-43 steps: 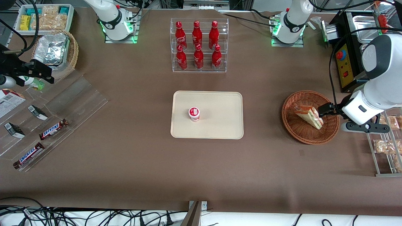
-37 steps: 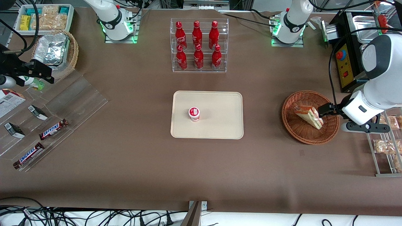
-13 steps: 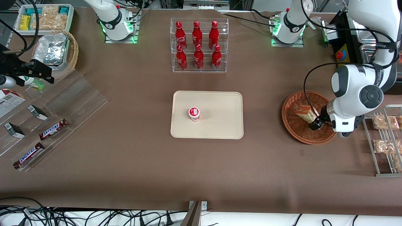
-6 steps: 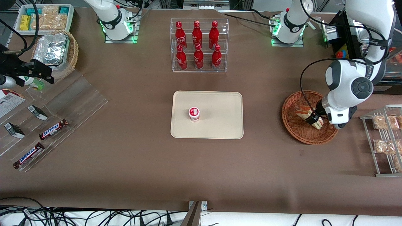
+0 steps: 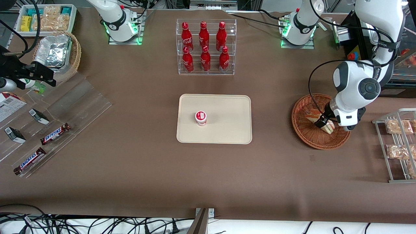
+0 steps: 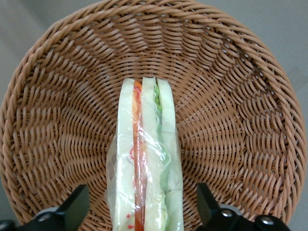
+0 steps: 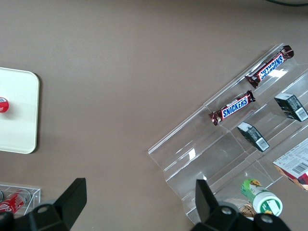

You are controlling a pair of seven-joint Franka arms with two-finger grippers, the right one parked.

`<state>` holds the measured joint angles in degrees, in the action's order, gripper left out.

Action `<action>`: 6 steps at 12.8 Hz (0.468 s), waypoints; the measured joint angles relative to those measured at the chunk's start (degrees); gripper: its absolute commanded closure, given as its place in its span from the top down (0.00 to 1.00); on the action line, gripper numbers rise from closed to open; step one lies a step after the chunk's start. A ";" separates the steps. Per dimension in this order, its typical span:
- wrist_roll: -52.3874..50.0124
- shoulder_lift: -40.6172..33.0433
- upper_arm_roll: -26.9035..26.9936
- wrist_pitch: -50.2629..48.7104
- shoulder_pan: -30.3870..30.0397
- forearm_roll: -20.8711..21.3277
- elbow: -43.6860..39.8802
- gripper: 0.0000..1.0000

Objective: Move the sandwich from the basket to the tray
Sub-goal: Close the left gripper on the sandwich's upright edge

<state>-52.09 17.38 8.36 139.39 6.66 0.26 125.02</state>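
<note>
The wrapped sandwich [image 6: 146, 163] stands on edge in the reddish-brown wicker basket [image 6: 231, 96], pale bread with red and green layers. My gripper [image 6: 143, 211] is open, one finger on each side of the sandwich with a gap to the wrap on both sides. From the front, the gripper [image 5: 322, 123] hangs over the sandwich [image 5: 327, 126] inside the basket [image 5: 304, 131] at the working arm's end of the table. The cream tray [image 5: 227, 130] lies mid-table, toward the parked arm from the basket.
A small red-lidded cup [image 5: 201, 117] stands on the tray. A clear rack of red bottles [image 5: 205, 47] stands farther from the camera than the tray. A wire shelf of bagged snacks [image 5: 398, 143] sits beside the basket. Candy bars [image 5: 55, 134] lie on clear steps.
The gripper mainly moved down and now straddles the sandwich. The sandwich has stayed in the basket.
</note>
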 measured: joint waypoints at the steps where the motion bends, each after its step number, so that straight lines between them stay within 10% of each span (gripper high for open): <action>1: -1.58 0.00 -0.11 0.00 0.12 1.28 0.01 0.49; 6: -3.81 -0.05 -0.35 0.00 0.25 3.31 0.00 0.34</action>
<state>-55.90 17.34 8.01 139.39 6.91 3.57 125.03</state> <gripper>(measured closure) 0.630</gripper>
